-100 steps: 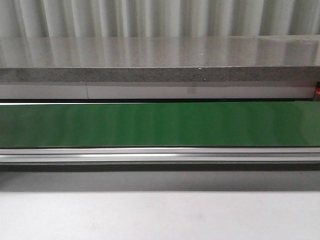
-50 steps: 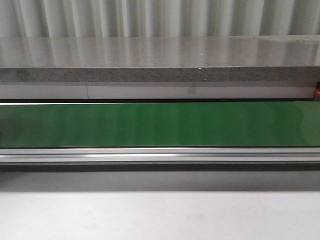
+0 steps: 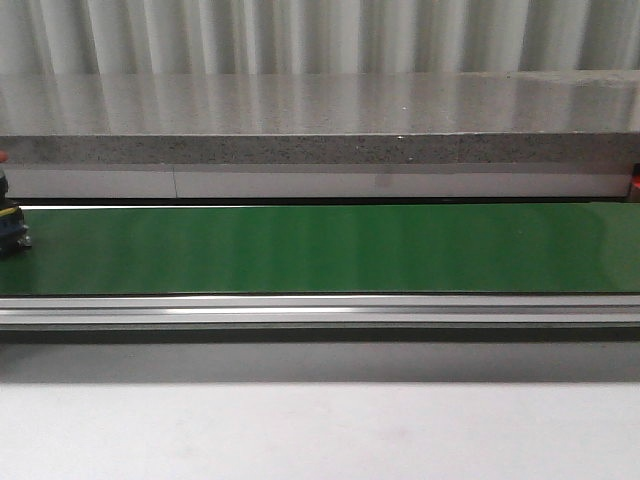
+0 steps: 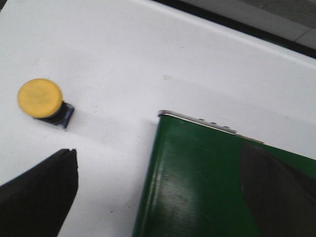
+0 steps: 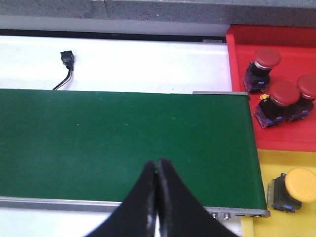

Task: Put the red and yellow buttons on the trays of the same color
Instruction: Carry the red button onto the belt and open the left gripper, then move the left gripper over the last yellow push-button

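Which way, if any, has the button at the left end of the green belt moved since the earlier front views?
Yes. The button has come into view at the green belt's left edge; before, that end was bare. It entered from the left, heading rightward.

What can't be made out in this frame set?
- Front view: object at belt's left edge, cut off; colour unclear.
- Left wrist view: left gripper fingers cropped and blurred; state unclear.
- Right wrist view: red tray and yellow tray run off frame.
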You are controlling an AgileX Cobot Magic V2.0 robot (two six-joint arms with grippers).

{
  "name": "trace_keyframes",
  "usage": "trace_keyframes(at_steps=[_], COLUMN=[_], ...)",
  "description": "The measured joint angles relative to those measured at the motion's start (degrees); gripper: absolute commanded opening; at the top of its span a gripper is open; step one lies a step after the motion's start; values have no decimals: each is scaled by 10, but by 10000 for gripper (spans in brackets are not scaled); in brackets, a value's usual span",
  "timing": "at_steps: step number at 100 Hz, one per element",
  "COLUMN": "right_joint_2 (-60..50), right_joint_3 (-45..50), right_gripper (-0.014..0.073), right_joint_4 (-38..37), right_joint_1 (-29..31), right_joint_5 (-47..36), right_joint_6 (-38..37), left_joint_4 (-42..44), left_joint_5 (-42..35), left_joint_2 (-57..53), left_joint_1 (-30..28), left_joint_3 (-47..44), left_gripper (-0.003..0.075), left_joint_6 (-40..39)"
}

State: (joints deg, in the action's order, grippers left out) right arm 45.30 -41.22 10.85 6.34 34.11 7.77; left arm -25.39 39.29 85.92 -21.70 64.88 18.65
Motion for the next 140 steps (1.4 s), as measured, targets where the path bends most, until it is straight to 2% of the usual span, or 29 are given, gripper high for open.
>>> trace_keyframes(at_steps=[33,68,97,121,130,140], right_joint_2=[0,0,0,0,0,0], right_joint_3=[0,0,0,0,0,0], right_gripper=[-67,-67,-67,-67,-67,-67], right_joint_4=[0,0,0,0,0,0], right_joint_1=[0,0,0,0,0,0], right_joint_5=[0,0,0,0,0,0], right_joint_6=[0,0,0,0,0,0], left_joint_4=[-2,-3,-2,0,0,0], left_joint_5=[-37,-88,-92,-102,-109,-113], left_joint_2=[106,187,242,270,273,274], left_joint_1=[-45,-47,-47,-47,-47,-47], left_joint_3=[1,53,117,125,125,125], left_gripper=[621,620,620,619,594,504], left_joint_6=[0,0,0,0,0,0])
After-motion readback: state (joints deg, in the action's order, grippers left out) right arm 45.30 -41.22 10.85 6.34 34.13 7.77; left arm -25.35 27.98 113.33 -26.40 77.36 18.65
